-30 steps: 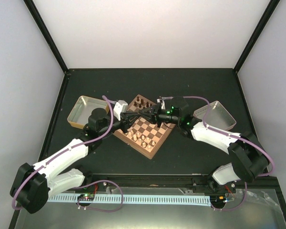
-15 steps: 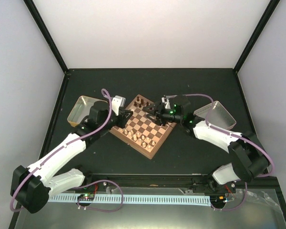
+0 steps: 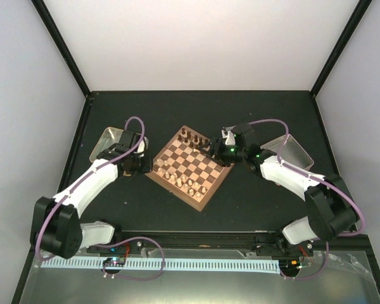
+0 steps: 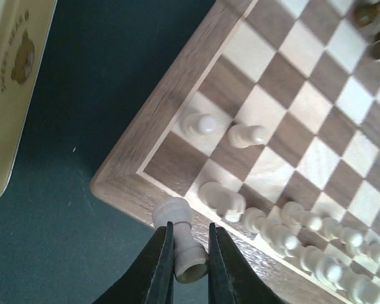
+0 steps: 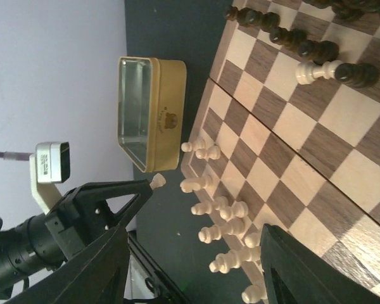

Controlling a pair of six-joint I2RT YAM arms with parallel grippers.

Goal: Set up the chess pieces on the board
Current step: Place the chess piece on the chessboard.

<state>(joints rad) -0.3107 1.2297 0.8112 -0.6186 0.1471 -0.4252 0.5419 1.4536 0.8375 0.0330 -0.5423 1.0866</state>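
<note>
A: Wooden board [image 3: 189,166]?
B: Mid-frame in the top view, pale pieces [image 3: 183,180] lower left, dark pieces [image 3: 190,135] upper.
A: Grippers?
B: Released, the right gripper [image 5: 196,253] hangs over the board's upper right; the left gripper [image 4: 190,253] grasps one pale piece [image 4: 177,218] at its left corner.

Top view: pieces [image 3: 189,183] are way too tiny to tell types, and the left end effector [image 3: 141,166] is just a dark blob. Left wrist: tin [image 4: 9,95] chopped by the left edge, board [image 4: 155,114] runs off top and right. Right wrist: only the tip of the pale piece [image 5: 157,180] shows, right end effector [image 5: 193,228] fingers [image 5: 92,272] blurry, cut off at the bottom.
</note>
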